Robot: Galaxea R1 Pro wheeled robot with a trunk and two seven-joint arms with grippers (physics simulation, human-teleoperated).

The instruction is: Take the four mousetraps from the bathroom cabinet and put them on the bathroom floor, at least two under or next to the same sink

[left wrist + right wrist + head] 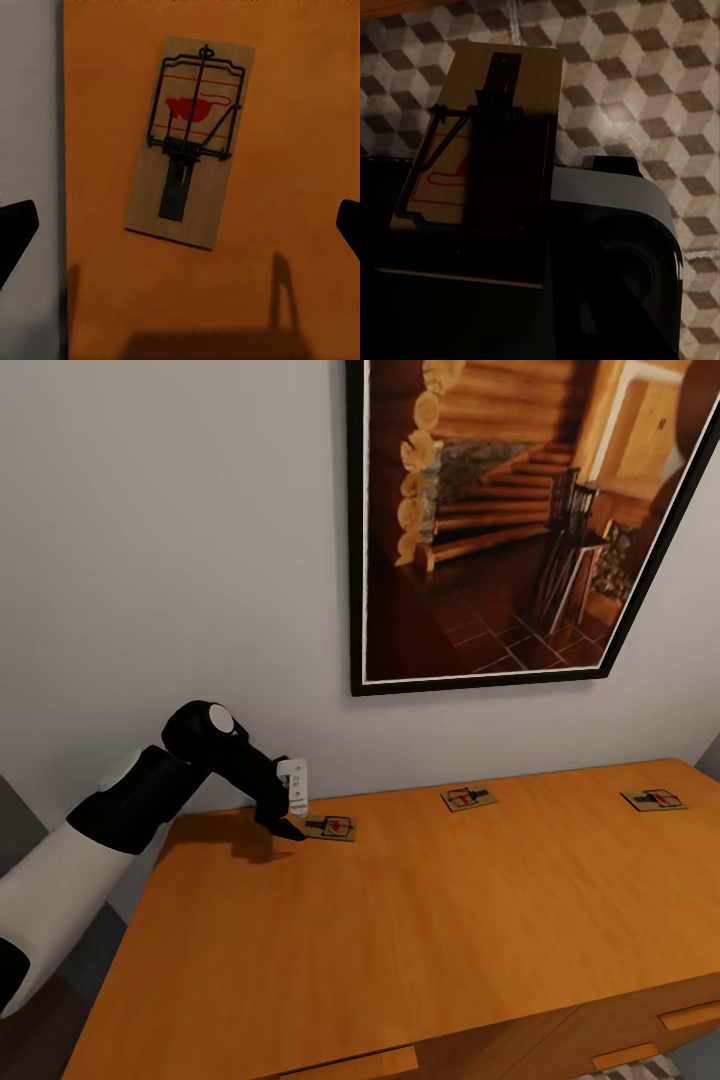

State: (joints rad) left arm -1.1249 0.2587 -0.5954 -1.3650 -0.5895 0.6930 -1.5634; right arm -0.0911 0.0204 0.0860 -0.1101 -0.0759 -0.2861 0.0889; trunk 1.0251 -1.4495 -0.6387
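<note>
orange-brown wood makes up the cabinet [420,940], whose flat top serves as the worktop in the head view. its surface is smooth and glossy, and slim bar handles show on the drawer fronts along the near edge. the cabinet stands against a pale grey wall [170,560], on which hangs a black-framed picture [520,520] of a log-built interior with a staircase.

three mousetraps lie flat on the worktop in a row near the wall: the left mousetrap [330,827], the middle mousetrap [469,798] and the right mousetrap [654,799], well apart from one another.

the left arm reaches over the cabinet's back left corner, and the left tool [293,822] sits just beside the left mousetrap, at its left end. in the left wrist view this trap [190,141] lies on the wood between the two dark fingertips [15,232], which stand wide apart at either edge and touch nothing, so the tool is released. its shadow falls on the worktop.

in the right wrist view a fourth mousetrap [491,142] is held clenched in the right tool [502,300], tilted up over the bathroom floor [660,90] with its brown, beige and white cube-pattern tiles and pale grout lines. a dark rounded part of the robot [615,247] sits just beside it.
</note>
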